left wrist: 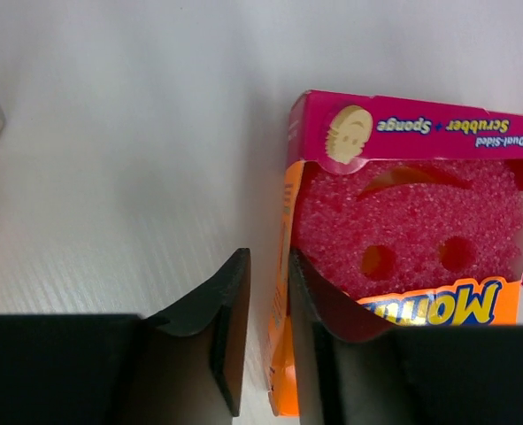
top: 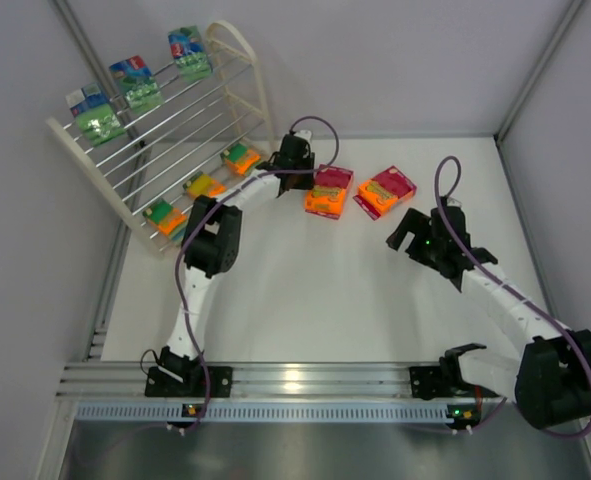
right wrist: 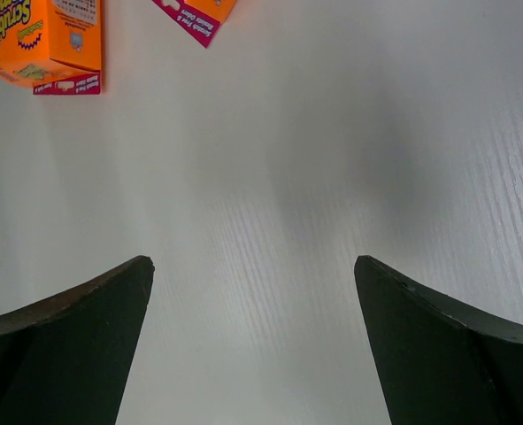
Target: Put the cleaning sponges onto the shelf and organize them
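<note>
Sponge packs [top: 135, 85]: six on shelf [top: 247, 72], two on table [top: 325, 290]. Left gripper [left wrist: 268, 266] fingers slightly parted at left edge of magenta-topped pack [left wrist: 411, 221], not clamping it. Right gripper [right wrist: 254, 266] spread wide, empty.

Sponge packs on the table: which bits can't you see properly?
Left wrist view: magenta-labelled pack, bottom hidden behind left fingers.
Right wrist view: orange pack and second pack, cut by top edge.
Top view: print on green packs on the shelf too small to read.

Bright, even overhead light, soft shadows, rail glare; wrist views slightly blurred up close.
</note>
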{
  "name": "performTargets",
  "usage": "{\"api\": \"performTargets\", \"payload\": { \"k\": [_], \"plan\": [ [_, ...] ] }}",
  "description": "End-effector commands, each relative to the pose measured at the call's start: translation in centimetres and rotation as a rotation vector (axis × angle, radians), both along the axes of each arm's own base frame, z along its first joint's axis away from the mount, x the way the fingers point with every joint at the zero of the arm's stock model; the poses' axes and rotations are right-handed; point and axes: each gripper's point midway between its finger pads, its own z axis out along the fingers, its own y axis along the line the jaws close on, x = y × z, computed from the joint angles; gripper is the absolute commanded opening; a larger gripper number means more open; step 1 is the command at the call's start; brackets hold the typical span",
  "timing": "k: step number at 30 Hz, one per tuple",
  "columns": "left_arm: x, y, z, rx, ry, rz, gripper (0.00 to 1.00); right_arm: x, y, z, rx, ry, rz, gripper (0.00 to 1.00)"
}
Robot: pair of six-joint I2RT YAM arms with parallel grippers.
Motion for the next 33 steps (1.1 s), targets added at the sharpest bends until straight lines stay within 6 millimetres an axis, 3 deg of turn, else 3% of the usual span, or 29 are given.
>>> {"api": "performTargets", "payload": {
  "k": [1,4,6,7,9,10,11,12,13,14,16,17,21,26,33],
  "plan": [
    [0.4,0.2,0.2,0.014,-0.02,0.063,0.27,1.4,-0.1,1.1,0.019,-0.058,-0.024,0.99],
    [0.3,1.1,1.8,-0.011,-0.029,0.154,0.13,1.4,-0.2,1.1,0.019,-0.058,-0.027,0.99],
    [0.3,1.7,3.7,-0.035,-0.049,0.201,0.08,1.3,-0.2,1.0,0.022,-0.057,-0.031,0.99],
    [-0.2,2.0,3.6,-0.036,-0.039,0.213,0.05,1.3,-0.2,1.1,0.024,-0.061,-0.028,0.99],
    [-0.7,2.1,6.1,-0.075,-0.064,0.236,0.01,1.2,-0.2,1.1,0.025,-0.066,-0.028,0.99],
    [-1.3,2.6,5.9,-0.071,-0.051,0.247,0.0,1.1,-0.1,1.1,0.03,-0.068,-0.026,0.99],
    [-1.6,2.8,6.7,-0.078,-0.059,0.258,0.0,1.1,-0.1,1.1,0.031,-0.069,-0.024,0.99],
    [-2.0,3.2,8.8,-0.105,-0.082,0.285,0.0,1.1,-0.1,1.2,0.035,-0.075,-0.024,0.99],
    [-2.6,3.7,8.7,-0.105,-0.075,0.298,0.0,0.9,-0.1,1.1,0.035,-0.076,-0.022,0.99],
    [-3.1,4.0,10.9,-0.126,-0.101,0.306,0.0,0.9,-0.1,1.1,0.036,-0.079,-0.022,0.99],
    [-4.0,4.8,11.9,-0.138,-0.1,0.333,0.0,0.5,0.5,1.0,0.062,-0.081,0.001,0.99],
    [-4.5,5.0,13.7,-0.158,-0.116,0.341,0.0,0.5,0.5,1.1,0.067,-0.087,0.0,0.99],
    [-6.6,7.2,15.8,-0.136,-0.114,0.4,0.0,0.2,0.9,1.0,0.095,-0.097,0.014,0.99],
    [-8.4,11.9,19.2,-0.072,-0.209,0.581,0.0,-0.3,1.4,0.9,0.125,-0.113,0.033,0.99],
    [-9.3,16.9,21.1,0.009,-0.294,0.768,0.0,-0.4,1.6,1.3,0.128,-0.128,0.052,0.99]
  ]
}}
